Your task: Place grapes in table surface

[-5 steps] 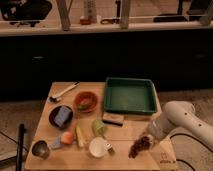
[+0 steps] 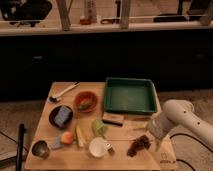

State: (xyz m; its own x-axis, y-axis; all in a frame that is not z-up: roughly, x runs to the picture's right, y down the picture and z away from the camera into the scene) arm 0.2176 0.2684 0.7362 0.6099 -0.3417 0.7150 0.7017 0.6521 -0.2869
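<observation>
The grapes (image 2: 138, 145), a small dark reddish bunch, lie on the light wooden table surface (image 2: 150, 161) near its front right corner, right of the white cup (image 2: 97, 147). My gripper (image 2: 153, 134) is at the end of the white arm (image 2: 182, 117) that comes in from the right. It hangs just above and to the right of the grapes, very close to them. It does not touch the bunch.
A green tray (image 2: 129, 95) stands at the back right. On the left are an orange bowl (image 2: 85, 100), a dark bowl with a blue sponge (image 2: 61, 116), an orange-red fruit (image 2: 66, 136), a green item (image 2: 99, 127) and a metal cup (image 2: 40, 148).
</observation>
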